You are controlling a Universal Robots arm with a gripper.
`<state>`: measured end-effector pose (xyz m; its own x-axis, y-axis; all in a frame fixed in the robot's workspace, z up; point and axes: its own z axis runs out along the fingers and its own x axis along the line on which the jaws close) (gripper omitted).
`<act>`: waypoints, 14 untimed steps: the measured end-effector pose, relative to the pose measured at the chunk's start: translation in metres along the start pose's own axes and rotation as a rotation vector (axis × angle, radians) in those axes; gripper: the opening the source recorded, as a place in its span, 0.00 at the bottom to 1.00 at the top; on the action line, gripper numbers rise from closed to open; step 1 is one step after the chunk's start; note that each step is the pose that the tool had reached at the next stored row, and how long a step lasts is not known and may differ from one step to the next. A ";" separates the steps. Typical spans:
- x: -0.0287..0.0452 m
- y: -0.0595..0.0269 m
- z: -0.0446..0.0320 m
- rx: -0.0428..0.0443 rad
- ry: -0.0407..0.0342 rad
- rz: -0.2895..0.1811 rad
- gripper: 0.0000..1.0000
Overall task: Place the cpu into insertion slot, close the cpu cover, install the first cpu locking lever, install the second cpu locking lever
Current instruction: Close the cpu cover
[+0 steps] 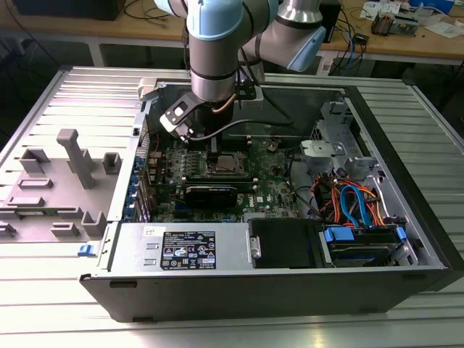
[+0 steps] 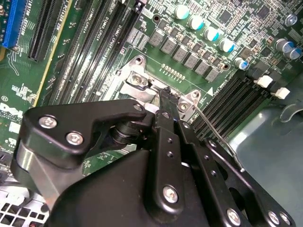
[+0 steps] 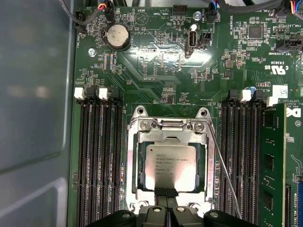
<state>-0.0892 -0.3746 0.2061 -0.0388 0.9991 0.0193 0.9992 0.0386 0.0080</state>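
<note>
The cpu [image 3: 170, 166], silvery with print on top, lies flat in the insertion slot [image 3: 140, 165]. The cpu cover [image 3: 169, 136] is down around it, framing the chip through its window. My gripper [image 3: 165, 195] hangs over the socket's edge with its black fingertips [image 3: 160, 193] pressed together, touching or just above the cover's rim. In the second wrist view the gripper [image 2: 166, 97] tip sits at the middle of the socket's edge. A thin wire locking lever [image 3: 223, 170] slants away from the socket's side, also seen as the lever [image 2: 215, 132]. In the exterior view the gripper [image 1: 214, 151] is beside the socket [image 1: 229, 164].
Black memory slots [image 3: 97, 156] flank the socket on both sides, and a green memory module [image 3: 272, 161] stands in one. A coin battery [image 3: 117, 36] and capacitors [image 2: 211, 34] sit nearby. The case wall [image 3: 33, 94], drive cage and cables [image 1: 355, 203] ring the board.
</note>
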 end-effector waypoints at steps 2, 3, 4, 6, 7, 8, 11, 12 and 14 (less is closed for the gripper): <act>0.0001 0.0001 0.0000 -0.0003 0.0005 0.000 0.11; 0.0002 0.0001 -0.0011 -0.0006 0.0007 0.000 0.11; 0.0002 0.0001 -0.0030 -0.0003 0.0003 0.000 0.11; 0.0002 0.0006 -0.0041 -0.0003 0.0005 0.000 0.11; 0.0001 0.0031 -0.0042 0.0003 0.0004 0.000 0.11; 0.0000 0.0065 -0.0042 0.0010 0.0004 0.000 0.11; -0.0006 0.0205 -0.0041 0.0026 0.0004 0.000 0.11; -0.0007 0.0231 -0.0041 0.0027 0.0003 0.000 0.11; -0.0009 0.0269 -0.0041 0.0029 0.0004 0.000 0.11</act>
<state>-0.0623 -0.3746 0.2104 -0.0388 0.9991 0.0196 0.9992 0.0387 0.0051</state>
